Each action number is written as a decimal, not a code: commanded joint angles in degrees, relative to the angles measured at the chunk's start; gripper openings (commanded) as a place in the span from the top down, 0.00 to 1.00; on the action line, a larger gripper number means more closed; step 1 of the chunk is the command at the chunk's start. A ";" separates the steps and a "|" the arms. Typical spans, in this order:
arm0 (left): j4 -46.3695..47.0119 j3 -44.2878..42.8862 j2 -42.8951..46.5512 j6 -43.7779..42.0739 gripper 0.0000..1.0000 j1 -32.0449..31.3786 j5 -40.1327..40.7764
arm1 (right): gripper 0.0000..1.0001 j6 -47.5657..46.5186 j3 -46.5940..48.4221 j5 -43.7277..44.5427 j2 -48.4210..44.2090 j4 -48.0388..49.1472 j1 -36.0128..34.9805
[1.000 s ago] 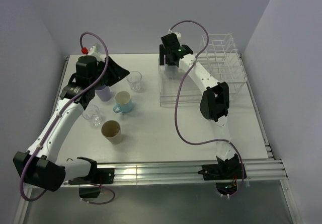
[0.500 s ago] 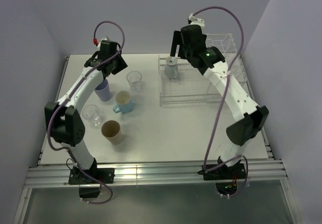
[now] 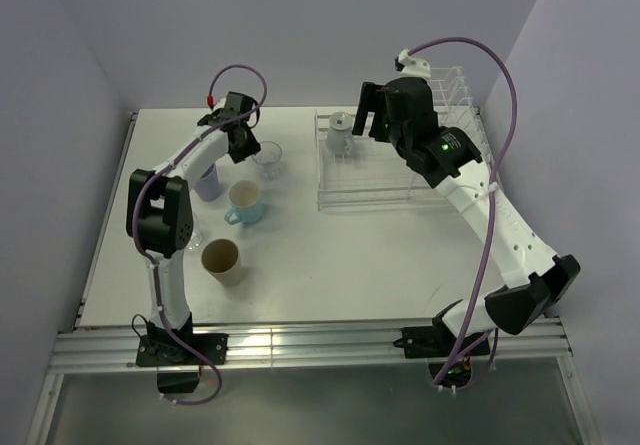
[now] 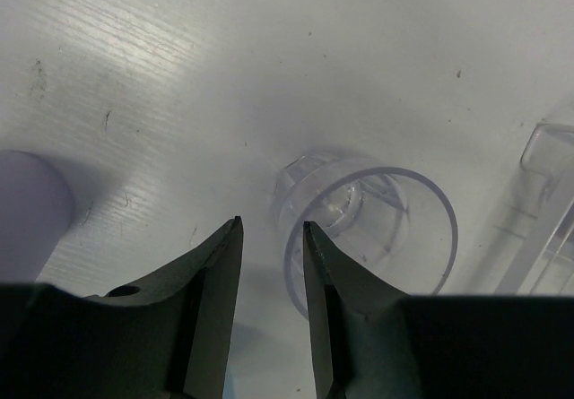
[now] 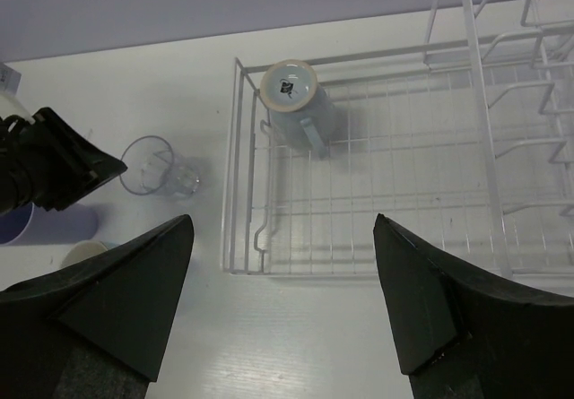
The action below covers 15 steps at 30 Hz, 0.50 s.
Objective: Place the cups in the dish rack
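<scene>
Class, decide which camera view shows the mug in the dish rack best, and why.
The right wrist view: the light blue mug is large and unobstructed, base up, handle visible, on the dish rack. The top external view shows the mug small. The left wrist view misses it.

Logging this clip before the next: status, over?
Left claw barely open, empty, at clear glass rim. Right claw open, empty, above dish rack. One mug upside down in rack. Nothing in the way.

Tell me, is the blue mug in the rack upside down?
Yes, upside down: the light blue mug shows its stamped base on top, inside the dish rack.
</scene>
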State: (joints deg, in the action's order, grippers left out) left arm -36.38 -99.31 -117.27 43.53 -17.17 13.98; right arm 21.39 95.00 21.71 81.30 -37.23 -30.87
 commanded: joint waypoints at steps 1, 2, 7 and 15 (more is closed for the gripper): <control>-0.09 -1.68 -0.67 -1.25 0.60 -0.67 1.40 | 0.11 0.41 -1.13 0.26 -1.93 3.04 -0.24; 0.34 -1.16 -0.85 -1.25 0.60 -0.67 1.32 | 0.11 0.41 -1.66 0.17 -1.93 3.30 -0.24; 1.22 -0.36 -2.25 -1.52 0.60 -1.20 0.88 | 0.11 0.67 -1.84 -0.44 -1.32 3.57 -0.24; 1.93 0.69 -3.14 -2.13 1.00 -1.29 -0.79 | 0.11 0.76 -2.80 -0.71 -1.32 3.92 -0.33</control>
State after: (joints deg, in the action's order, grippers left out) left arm -35.81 -98.94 -120.88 42.63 -18.33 13.61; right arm 21.61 92.79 21.28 80.93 -35.64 -30.87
